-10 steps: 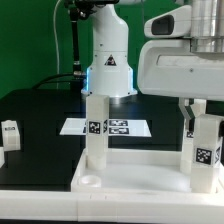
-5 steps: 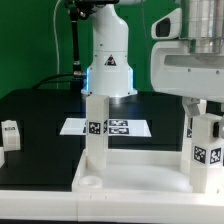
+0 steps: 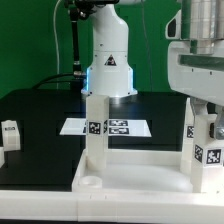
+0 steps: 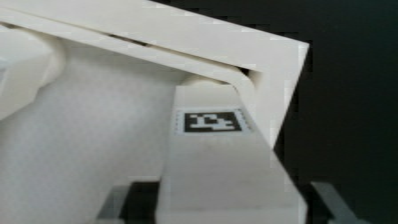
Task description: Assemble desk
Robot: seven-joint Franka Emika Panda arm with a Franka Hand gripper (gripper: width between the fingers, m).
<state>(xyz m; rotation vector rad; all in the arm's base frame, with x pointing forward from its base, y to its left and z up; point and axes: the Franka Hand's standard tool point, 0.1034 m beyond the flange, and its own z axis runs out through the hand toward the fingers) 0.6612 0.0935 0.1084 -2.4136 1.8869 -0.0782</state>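
Since the earlier frames your arm's white housing has turned, and the leg [image 3: 203,150] beneath it has turned with it. You can see the gripper [image 3: 200,108] partly closed on that leg's top, its fingers [image 4: 139,203] flanking the post in the wrist view. That leg stands upright at the tabletop [image 3: 135,170] corner on the exterior view's right, a second leg [image 3: 95,130] at the opposite corner. Each post carries a black-and-white square tag; no readable words. Another loose leg [image 3: 10,134] lies near the exterior view's left edge, and the marker board [image 3: 105,127] sits behind the tabletop.
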